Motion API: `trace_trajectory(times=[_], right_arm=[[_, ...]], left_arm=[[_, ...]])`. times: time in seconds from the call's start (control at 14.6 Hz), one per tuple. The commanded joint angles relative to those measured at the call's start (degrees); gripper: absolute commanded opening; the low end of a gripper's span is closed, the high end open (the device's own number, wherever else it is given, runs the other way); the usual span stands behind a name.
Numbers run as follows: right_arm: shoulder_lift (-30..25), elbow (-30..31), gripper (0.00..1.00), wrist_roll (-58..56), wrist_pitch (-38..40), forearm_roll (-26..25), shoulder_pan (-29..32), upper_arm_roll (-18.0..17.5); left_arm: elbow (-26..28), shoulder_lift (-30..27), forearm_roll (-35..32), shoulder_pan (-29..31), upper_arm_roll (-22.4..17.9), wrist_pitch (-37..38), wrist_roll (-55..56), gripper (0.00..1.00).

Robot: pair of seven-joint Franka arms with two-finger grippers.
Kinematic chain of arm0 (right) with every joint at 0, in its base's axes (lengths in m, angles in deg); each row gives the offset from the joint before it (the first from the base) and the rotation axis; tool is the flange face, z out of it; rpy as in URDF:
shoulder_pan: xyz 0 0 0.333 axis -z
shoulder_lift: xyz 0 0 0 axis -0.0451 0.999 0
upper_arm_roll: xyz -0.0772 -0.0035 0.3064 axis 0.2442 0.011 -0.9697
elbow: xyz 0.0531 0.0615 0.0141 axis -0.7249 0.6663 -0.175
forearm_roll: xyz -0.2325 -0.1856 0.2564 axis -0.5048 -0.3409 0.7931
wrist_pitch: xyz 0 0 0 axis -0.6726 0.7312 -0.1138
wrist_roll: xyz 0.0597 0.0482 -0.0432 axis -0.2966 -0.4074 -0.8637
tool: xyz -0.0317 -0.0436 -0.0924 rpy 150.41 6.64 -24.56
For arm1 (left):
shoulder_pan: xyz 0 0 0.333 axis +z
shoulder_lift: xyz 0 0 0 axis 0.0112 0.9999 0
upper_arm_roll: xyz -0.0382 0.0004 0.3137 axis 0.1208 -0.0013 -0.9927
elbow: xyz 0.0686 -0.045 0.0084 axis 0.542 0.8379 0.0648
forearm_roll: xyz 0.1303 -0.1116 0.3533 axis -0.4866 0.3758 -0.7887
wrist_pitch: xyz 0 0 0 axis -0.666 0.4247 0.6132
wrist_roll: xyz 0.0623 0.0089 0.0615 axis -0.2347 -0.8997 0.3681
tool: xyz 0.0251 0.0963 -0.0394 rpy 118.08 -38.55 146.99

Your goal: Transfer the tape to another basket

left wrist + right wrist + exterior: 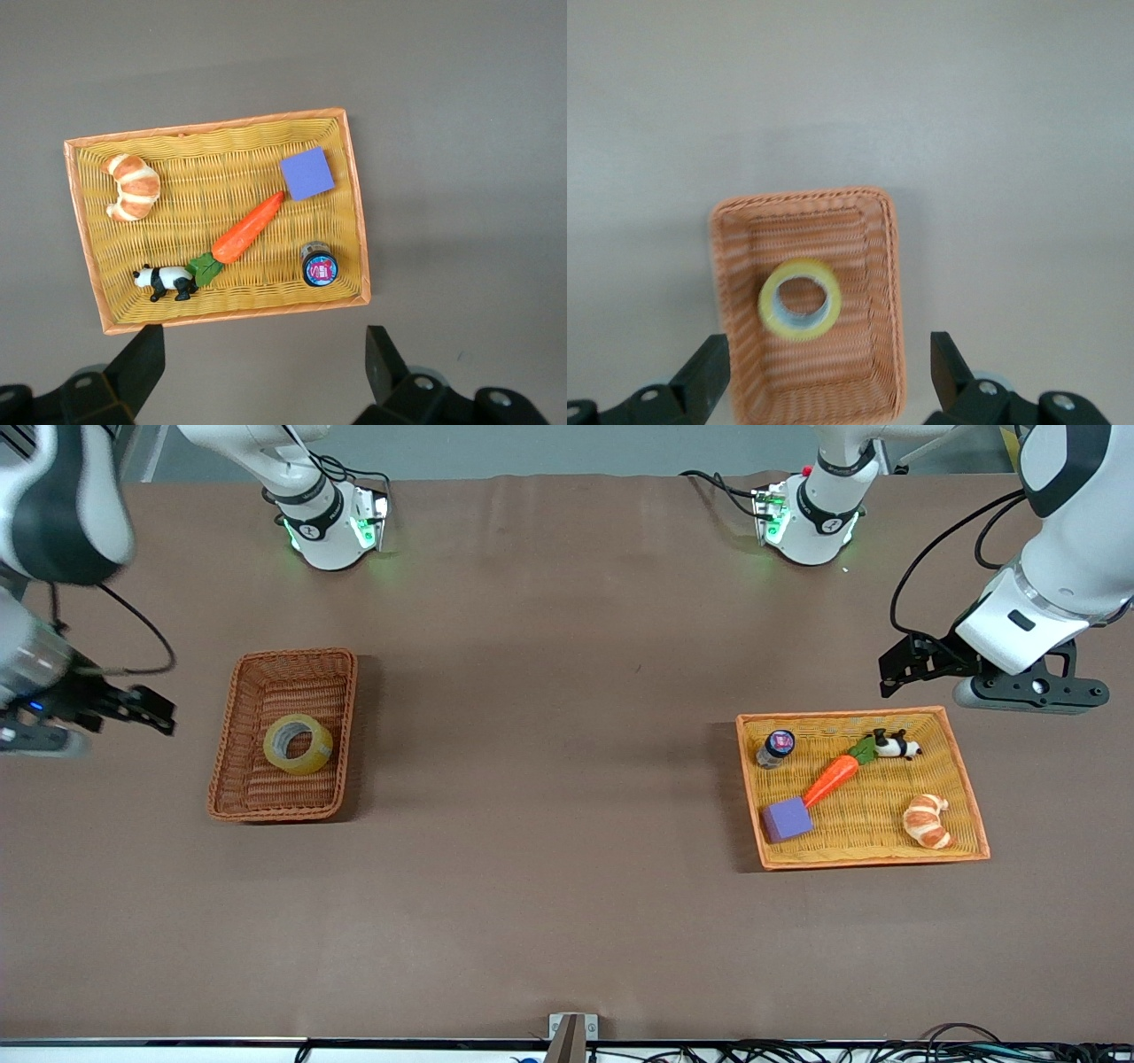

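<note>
- I count two wicker containers on the worktop (567,868), well apart: one shallow orange-yellow tray (973,815) toward the left arm's end, one deeper reddish-brown basket (232,757) toward the right arm's end.
- In the tray I count five things, nearest the front camera first: one purple block (787,818) and one croissant (927,821), then one toy carrot (831,777), then one small jar (776,747) and one toy panda (897,745).
- One tape (298,743) lies in the basket, about mid-floor, leaning a little with its hole facing mostly upward; as a ring it shows me no long axis.
- The front view alone shows both containers together; the left wrist view gives only the tray (353,177), the right wrist view only the basket (890,292) and tape (799,299).
- My left pincer (890,677) hangs over bare worktop just beside the tray's edge nearest the bases, fingers spread, holding nothing.
- My right pincer (151,710) hangs over bare worktop beside the basket, at the table's end, fingers likewise spread and empty.
</note>
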Motion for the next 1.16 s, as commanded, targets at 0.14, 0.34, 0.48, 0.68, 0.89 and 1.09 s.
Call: trace_trajectory(times=[0.14,0.34,0.48,0.68,0.89,1.09], right_arm=[[1.0,-13.6,1.00,1.7,14.8,3.5,3.5,-1.8],[-1.7,-7.6,1.00,1.5,11.4,5.7,5.2,-1.8],[-1.9,-7.4,1.00,1.4,10.2,6.5,5.1,-1.8],[-1.9,-8.0,1.00,-2.6,10.9,6.4,5.0,-1.8],[-1.9,-8.2,1.00,-3.7,11.0,4.5,4.4,-1.9],[-1.9,-8.7,1.00,-3.0,11.1,2.4,3.1,-3.2]], left_arm=[[-1.6,0.9,0.4,0.4,-0.1,0.8,-0.4,1.00],[-1.4,-0.1,-1.2,0.5,-0.1,3.2,0.0,1.00],[-1.2,-1.7,-1.8,0.5,-0.1,4.1,0.1,1.00],[-1.2,-2.0,-1.8,0.5,-0.1,4.2,0.3,1.00],[-1.3,-1.1,-1.9,0.5,0.0,3.6,0.7,1.00],[-1.3,-0.8,-2.2,0.5,0.0,3.5,0.7,1.00]])
